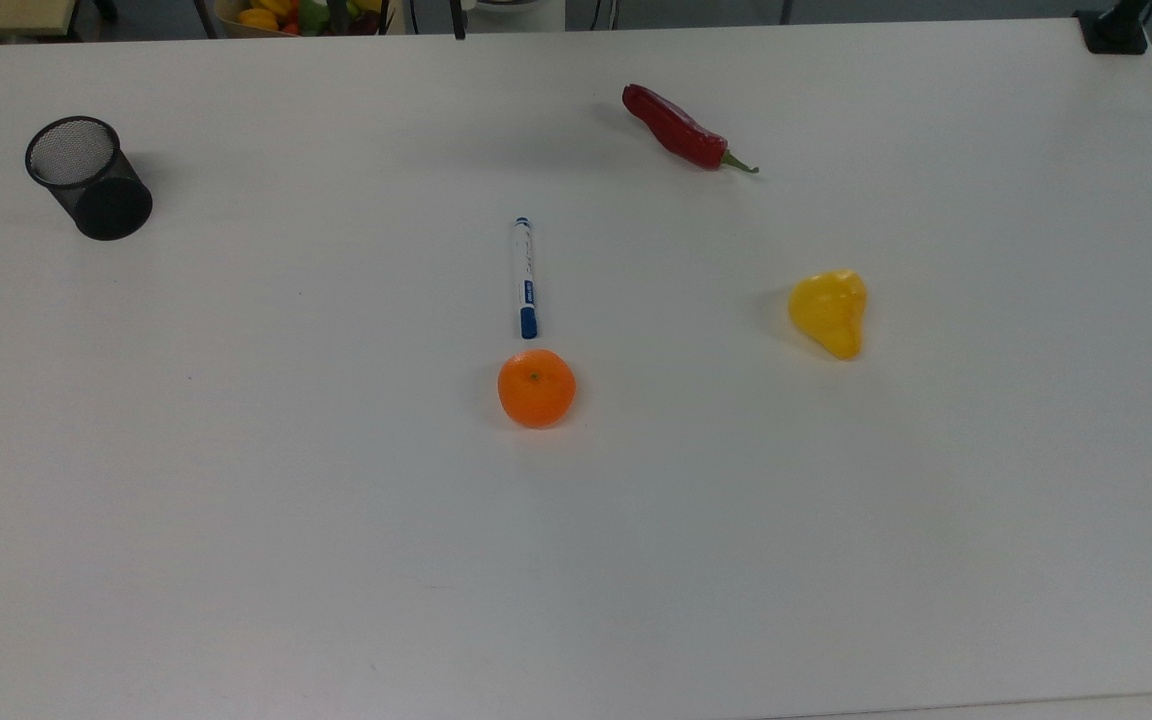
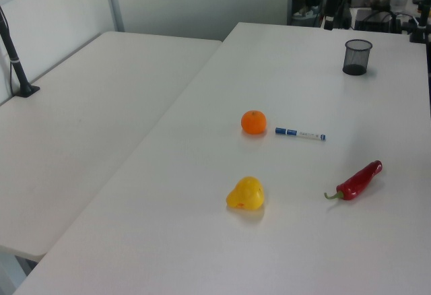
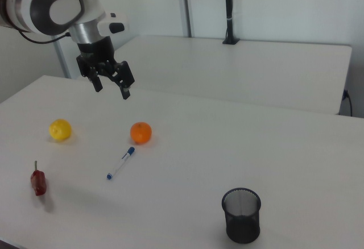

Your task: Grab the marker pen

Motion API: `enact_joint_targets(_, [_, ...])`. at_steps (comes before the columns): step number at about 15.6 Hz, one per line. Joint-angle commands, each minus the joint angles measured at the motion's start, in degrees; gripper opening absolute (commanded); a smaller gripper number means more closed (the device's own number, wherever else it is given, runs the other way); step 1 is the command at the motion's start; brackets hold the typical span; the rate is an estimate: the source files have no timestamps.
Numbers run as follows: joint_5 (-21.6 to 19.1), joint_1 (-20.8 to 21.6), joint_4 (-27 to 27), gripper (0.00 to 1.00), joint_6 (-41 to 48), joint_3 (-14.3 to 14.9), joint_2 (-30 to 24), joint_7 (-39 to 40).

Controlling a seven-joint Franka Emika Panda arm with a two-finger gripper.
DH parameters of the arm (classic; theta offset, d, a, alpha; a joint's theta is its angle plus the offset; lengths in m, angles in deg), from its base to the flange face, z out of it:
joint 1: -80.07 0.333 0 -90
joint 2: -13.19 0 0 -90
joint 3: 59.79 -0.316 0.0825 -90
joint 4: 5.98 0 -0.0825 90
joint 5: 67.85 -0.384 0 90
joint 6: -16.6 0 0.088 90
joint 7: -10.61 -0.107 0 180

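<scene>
The marker pen (image 1: 525, 278) lies flat on the white table (image 1: 236, 500), white with a blue cap pointing at an orange (image 1: 536, 388) just beyond its capped end. The left view shows the marker pen (image 2: 300, 133) to the right of the orange (image 2: 254, 122). In the right view my gripper (image 3: 112, 91) hangs high above the table, up and to the left of the marker pen (image 3: 120, 165) and the orange (image 3: 141, 132). Its fingers are spread open with nothing between them.
A black mesh cup (image 1: 89, 178) stands upright at the top view's left. A red chili (image 1: 681, 130) lies beyond the pen's far end, and a yellow fruit (image 1: 829, 312) sits at the top view's right. A second table (image 2: 81, 106) adjoins in the left view.
</scene>
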Motion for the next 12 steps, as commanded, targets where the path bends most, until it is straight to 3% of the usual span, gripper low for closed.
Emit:
enact_joint_targets(1, [-2.1, 0.0, 0.4, 1.00, -3.0, 1.0, 2.0, 8.7])
enact_joint_targets(12, [-2.4, -0.6, 2.4, 1.00, 0.4, 0.3, 1.7, 7.6])
